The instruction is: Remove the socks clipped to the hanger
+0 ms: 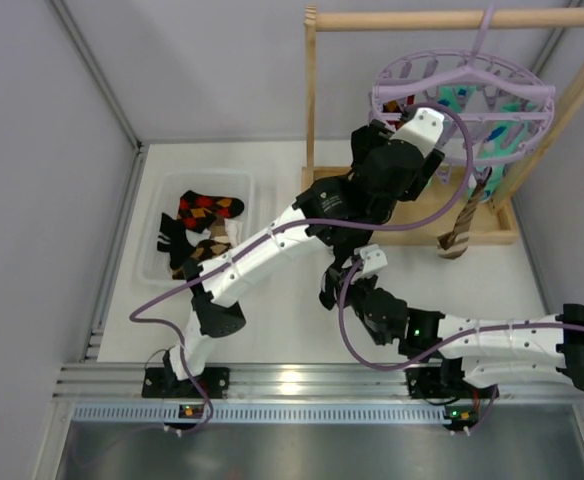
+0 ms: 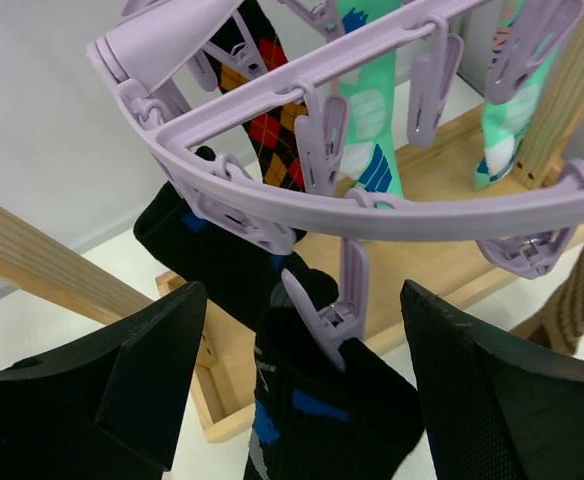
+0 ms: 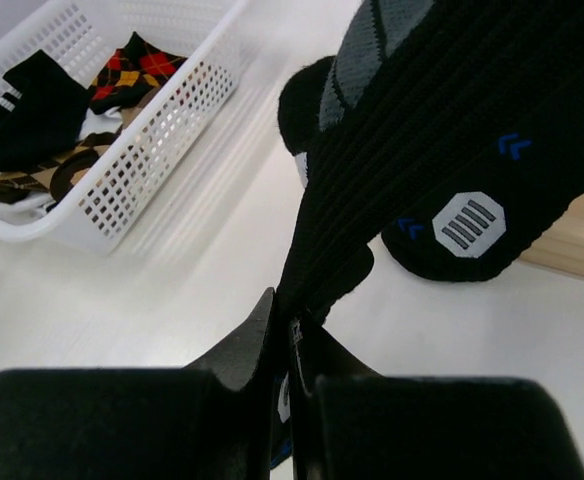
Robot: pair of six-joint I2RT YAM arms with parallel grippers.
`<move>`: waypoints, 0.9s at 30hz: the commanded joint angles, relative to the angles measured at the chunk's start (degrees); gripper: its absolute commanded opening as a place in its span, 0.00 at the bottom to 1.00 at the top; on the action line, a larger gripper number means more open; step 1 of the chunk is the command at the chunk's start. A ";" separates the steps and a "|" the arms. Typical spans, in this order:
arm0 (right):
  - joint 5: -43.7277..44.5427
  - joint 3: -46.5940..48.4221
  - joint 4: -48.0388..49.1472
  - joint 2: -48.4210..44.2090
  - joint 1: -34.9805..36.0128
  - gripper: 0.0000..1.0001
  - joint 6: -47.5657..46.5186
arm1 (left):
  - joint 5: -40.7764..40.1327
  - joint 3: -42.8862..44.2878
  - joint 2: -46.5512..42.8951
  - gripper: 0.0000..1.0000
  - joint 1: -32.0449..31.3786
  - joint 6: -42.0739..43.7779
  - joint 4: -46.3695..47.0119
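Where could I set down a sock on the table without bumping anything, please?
Bare table: between the wooden frame's base and the right arm, and between the white basket and that frame. Crowded below the hanger, where socks dangle, and mid-table, where the right tool grips a black sock.

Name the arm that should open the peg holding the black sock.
Left. The left claw, open, flanks the lilac peg pinching the black sock; the right claw is shut on that sock's lower end, ready to pull.
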 commanded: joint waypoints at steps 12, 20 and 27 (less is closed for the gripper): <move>0.70 5.35 1.87 4.74 3.32 0.00 -1.17 | 4.42 2.58 1.37 0.64 2.93 0.43 3.32; 0.79 5.35 1.08 4.56 3.50 0.00 -0.82 | 3.64 2.58 1.90 0.53 2.93 0.60 4.54; 1.14 4.21 1.17 4.04 3.76 0.00 0.41 | 3.90 2.58 1.81 0.11 3.19 0.69 5.52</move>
